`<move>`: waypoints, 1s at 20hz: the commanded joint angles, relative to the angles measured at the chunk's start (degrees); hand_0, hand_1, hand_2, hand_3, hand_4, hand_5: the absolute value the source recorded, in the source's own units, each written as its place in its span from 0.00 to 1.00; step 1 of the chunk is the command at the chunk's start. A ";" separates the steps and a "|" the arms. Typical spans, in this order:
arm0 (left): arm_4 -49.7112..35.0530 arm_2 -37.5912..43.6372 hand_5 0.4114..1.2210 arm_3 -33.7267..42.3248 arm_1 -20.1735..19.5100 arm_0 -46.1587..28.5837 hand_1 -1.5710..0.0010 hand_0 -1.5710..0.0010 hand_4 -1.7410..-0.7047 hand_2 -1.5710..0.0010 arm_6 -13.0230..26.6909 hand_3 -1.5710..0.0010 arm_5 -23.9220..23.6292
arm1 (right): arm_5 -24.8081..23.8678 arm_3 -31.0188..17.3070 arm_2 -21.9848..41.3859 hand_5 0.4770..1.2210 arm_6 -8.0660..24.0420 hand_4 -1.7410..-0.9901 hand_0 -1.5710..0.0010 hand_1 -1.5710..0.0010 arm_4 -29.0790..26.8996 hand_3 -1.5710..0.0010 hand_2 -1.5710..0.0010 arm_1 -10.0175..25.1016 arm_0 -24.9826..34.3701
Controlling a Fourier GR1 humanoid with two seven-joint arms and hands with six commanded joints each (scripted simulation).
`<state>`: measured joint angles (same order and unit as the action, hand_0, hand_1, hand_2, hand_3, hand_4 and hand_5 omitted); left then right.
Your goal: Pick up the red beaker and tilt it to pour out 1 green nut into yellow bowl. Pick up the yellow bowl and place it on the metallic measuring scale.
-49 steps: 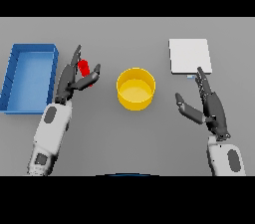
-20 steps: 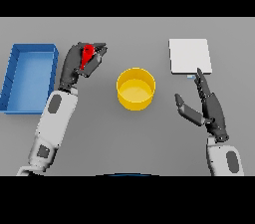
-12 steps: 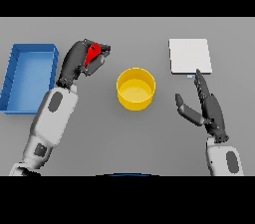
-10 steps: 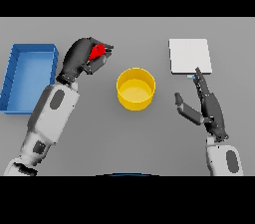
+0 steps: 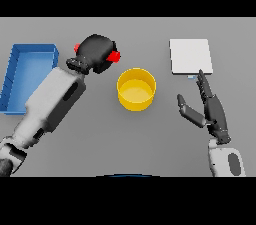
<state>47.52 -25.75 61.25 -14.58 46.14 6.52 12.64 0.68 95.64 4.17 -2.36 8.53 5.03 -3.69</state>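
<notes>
Head view gives you the right hand (image 5: 212, 111) nearest, low on the right side of the grey surface (image 5: 150, 139). Its fingers (image 5: 204, 85) are straight and spread, holding nothing, and the thumb sticks out toward the middle. Just beyond those fingertips lies the scale (image 5: 190, 56), a flat pale square plate; you cannot tell whether the fingertips touch its near edge or stop just short of it.

To the thumb side of that hand, near the middle of the surface, stands the yellow bowl (image 5: 136, 89), upright and apart from both hands. You cannot make out anything inside it.

Farther back and left of the bowl you see the left hand (image 5: 96, 54), raised on its arm and closed tightly round the red beaker (image 5: 115, 57). Only small bits of red show on either side of the dark fist, the larger bit on the side facing the bowl. The beaker's tilt is hidden by the hand.

Beyond that arm's outer side sits a blue tray (image 5: 22, 66), well apart from the bowl.
</notes>
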 commanded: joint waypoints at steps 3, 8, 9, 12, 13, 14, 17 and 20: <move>3.74 -4.22 0.99 -0.68 -1.11 3.23 0.00 0.00 0.11 0.00 -0.08 0.06 6.06 | 0.03 -0.51 0.01 0.26 0.86 0.62 1.00 1.00 -1.02 1.00 1.00 -1.25 0.34; 10.48 -10.93 1.00 -5.53 -0.56 10.04 0.00 0.00 0.05 0.00 0.39 0.17 12.22 | 0.86 -0.13 -0.62 0.20 0.83 0.59 1.00 1.00 -3.28 1.00 1.00 -1.88 -0.09; 11.34 -11.91 1.00 -6.41 -0.69 10.87 0.00 0.00 0.04 0.00 -0.66 0.19 12.56 | 0.86 -0.56 -1.32 0.19 1.10 0.58 1.00 1.00 -3.99 1.00 1.00 -1.76 0.20; 13.75 -15.02 1.00 -7.32 0.12 13.64 0.00 0.00 0.03 0.00 -2.36 0.19 14.95 | 1.07 -1.64 -1.48 0.17 0.58 0.59 1.00 1.00 -4.05 1.00 1.00 -1.80 0.10; 14.71 -16.27 1.00 -7.30 -0.07 13.93 0.00 0.00 0.02 0.00 -3.40 0.15 14.79 | 1.19 -1.77 -1.31 0.17 -0.26 0.59 1.00 1.00 -3.85 1.00 1.00 -1.82 -0.14; 15.92 -17.47 1.00 -8.29 0.08 14.84 0.00 0.00 0.02 0.00 -3.91 0.12 14.44 | 1.32 -1.84 -1.65 0.17 -0.35 0.59 1.00 1.00 -4.09 1.00 1.00 -1.48 0.23; 19.13 -21.00 1.00 -9.31 1.06 17.14 0.00 0.00 0.01 0.00 -4.59 0.06 15.05 | 0.79 -1.69 -1.75 0.16 -0.07 0.59 1.00 1.00 -3.47 1.00 1.00 -1.19 0.37; 21.86 -24.12 1.00 -10.48 1.19 18.15 0.00 0.00 0.00 0.00 -5.71 0.03 13.74 | 0.50 -0.62 -1.39 0.17 0.37 0.60 1.00 1.00 -3.23 1.00 1.00 -1.43 0.20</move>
<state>69.36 -49.87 50.77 -13.38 64.29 0.81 26.43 1.16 95.02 2.76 -2.07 5.30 3.63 -3.50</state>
